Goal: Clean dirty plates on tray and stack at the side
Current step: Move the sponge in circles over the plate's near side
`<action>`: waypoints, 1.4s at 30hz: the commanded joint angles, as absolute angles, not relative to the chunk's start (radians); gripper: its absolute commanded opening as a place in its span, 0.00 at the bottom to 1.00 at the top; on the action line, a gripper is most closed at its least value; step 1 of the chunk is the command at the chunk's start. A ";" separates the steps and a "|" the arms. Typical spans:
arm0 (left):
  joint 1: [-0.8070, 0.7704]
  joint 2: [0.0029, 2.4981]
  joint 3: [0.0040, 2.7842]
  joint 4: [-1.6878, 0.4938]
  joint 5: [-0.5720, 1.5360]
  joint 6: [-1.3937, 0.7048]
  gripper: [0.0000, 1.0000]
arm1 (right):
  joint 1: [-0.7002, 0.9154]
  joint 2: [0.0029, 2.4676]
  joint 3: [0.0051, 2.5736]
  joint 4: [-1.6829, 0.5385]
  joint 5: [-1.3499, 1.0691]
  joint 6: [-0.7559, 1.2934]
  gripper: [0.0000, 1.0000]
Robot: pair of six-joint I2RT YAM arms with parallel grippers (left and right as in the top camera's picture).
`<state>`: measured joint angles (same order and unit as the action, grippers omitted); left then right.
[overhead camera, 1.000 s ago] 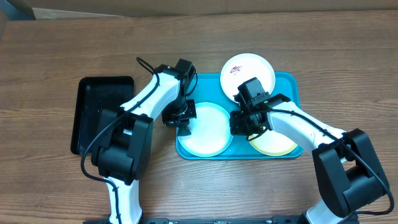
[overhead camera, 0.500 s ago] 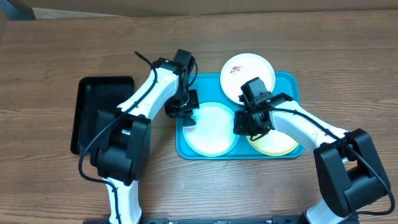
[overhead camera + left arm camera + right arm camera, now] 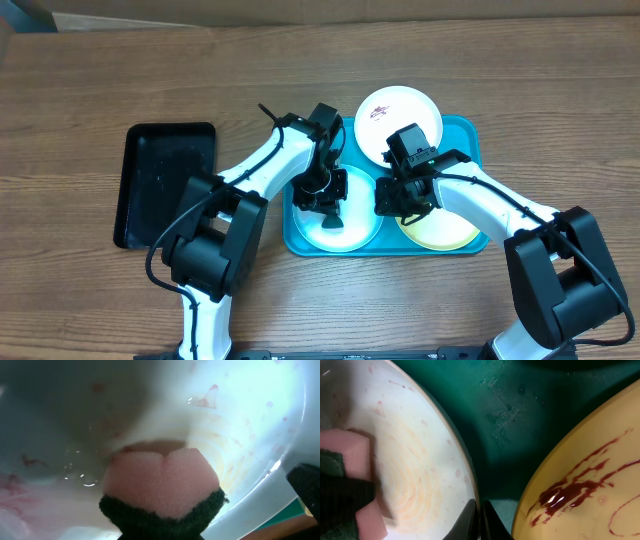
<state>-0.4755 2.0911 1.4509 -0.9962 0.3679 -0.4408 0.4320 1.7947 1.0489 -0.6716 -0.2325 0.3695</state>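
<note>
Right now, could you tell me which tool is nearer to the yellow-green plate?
Right. The right tool sits at the yellow-green plate's left edge; the left tool presses a sponge onto the pale blue plate beside it.

Place: a robot test bench, lab-like rather than homely; I cannot tell more of the room.
Surface: a wood-grain table (image 3: 80, 100) spreads out on every side of my pincers.
Arms: my two white-and-black arms, with cables looped along them, reach in from the near table edge to my left pincer (image 3: 330, 212) and right pincer (image 3: 398, 205).
Layout: a turquoise tray (image 3: 468, 140) of plastic plates lies under both pincers. A black tray (image 3: 165, 180) lies well out to the left of the left one.
Props: a pink sponge (image 3: 160, 480) in my left pincer; dark-red smears painted on the yellow-green plate (image 3: 585, 510) just right of my right pincer.
</note>
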 commanded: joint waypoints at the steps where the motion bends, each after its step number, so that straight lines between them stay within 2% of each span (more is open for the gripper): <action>1: -0.472 2.099 1.475 -1.010 0.393 -0.398 0.34 | 0.437 1.801 1.062 -0.668 -0.230 0.371 0.04; 2: -0.472 2.099 1.475 -1.017 0.392 -0.398 0.81 | 0.437 1.801 1.062 -0.668 -0.230 0.371 0.04; 3: -0.472 2.099 1.475 -1.017 0.392 -0.398 0.98 | 0.437 1.801 1.062 -0.668 -0.230 0.371 0.04; 4: -0.472 2.099 1.476 -1.015 0.391 -0.395 1.00 | 0.437 1.801 1.062 -0.668 -0.230 0.371 0.04; 6: -0.467 2.099 1.477 -1.015 0.381 -0.396 0.99 | 0.437 1.801 1.062 -0.668 -0.230 0.371 0.04; 12: -0.447 2.099 1.528 -1.068 0.380 -0.395 0.87 | 0.437 1.801 1.062 -0.669 -0.230 0.371 0.04; 14: -0.443 2.099 1.564 -1.105 0.363 -0.395 0.72 | 0.437 1.801 1.062 -0.668 -0.230 0.371 0.04; 15: -0.444 2.099 1.585 -1.129 0.347 -0.395 0.69 | 0.437 1.801 1.062 -0.668 -0.230 0.371 0.04; 25: -0.502 2.100 1.588 -1.151 0.306 -0.396 0.70 | 0.437 1.801 1.062 -0.667 -0.230 0.371 0.04; 34: -0.537 2.101 1.518 -1.079 0.215 -0.453 0.60 | 0.437 1.801 1.062 -0.669 -0.230 0.371 0.04; 42: -0.536 2.101 1.516 -1.075 0.203 -0.453 0.44 | 0.437 1.801 1.062 -0.668 -0.230 0.371 0.04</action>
<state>-0.5373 2.0914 1.5280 -1.0775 0.2245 -0.4465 0.4320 1.7947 1.0489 -0.6712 -0.2325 0.3695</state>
